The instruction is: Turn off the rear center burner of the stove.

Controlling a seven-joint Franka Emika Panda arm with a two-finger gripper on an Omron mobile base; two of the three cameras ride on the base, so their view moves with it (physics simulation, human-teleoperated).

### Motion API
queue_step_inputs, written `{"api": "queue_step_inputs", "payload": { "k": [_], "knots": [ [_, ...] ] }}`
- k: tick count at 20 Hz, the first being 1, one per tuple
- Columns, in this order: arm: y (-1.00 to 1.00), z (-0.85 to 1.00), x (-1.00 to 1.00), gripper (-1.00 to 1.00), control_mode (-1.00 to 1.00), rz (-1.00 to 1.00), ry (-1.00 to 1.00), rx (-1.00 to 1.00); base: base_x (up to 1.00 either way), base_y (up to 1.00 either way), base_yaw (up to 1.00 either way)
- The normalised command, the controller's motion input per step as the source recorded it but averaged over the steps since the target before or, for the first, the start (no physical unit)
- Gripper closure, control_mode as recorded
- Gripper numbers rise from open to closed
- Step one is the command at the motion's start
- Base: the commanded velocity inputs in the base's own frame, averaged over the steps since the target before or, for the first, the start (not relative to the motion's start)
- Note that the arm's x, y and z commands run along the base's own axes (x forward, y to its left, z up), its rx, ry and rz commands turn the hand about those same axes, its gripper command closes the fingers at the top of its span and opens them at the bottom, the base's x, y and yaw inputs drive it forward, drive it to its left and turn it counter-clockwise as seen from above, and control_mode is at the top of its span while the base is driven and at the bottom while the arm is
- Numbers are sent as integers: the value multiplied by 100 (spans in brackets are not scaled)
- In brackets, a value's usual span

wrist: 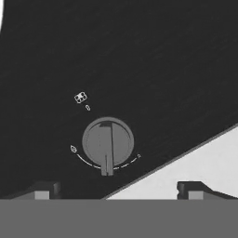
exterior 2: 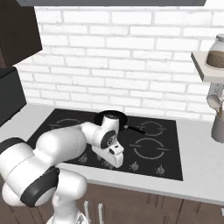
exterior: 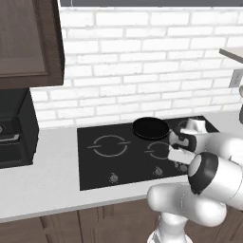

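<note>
Hovering my gripper (wrist: 119, 190) with fingers spread wide just above a knob (wrist: 108, 143) at the stove's (exterior: 95, 171) front edge, I fear straddling it off-centre, slipping, leaving the rear center burner on.

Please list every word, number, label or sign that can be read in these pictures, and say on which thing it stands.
No words or numbers can be read.
Small white grid icon with a dot below it, on the flat black glossy cooktop above the round grey knob: a symbol, no text.
Tiny flame-like mark and arc beside that knob: no lettering.
</note>
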Motion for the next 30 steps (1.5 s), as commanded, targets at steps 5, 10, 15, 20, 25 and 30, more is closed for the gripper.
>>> {"api": "queue_step_inputs", "payload": {
  "k": [5, 10, 15, 20, 25, 30],
  "knots": [
    [-12, -19, 6, -100, -100, 0, -2, 0, 0, 0, 0],
    [-2, -5, 14, -100, -100, 0, 0, 0, 0, 0, 0],
    [0, 0, 13, -100, -100, 0, 0, 0, 0, 0, 0],
    [0, 0, 11, -100, -100, 0, 0, 0, 0, 0, 0],
    [0, 0, 0, 100, -100, 0, 0, 0, 0, 0, 0],
    [0, 0, 0, 100, -100, 0, 0, 0, 0, 0, 0]
  ]
}}
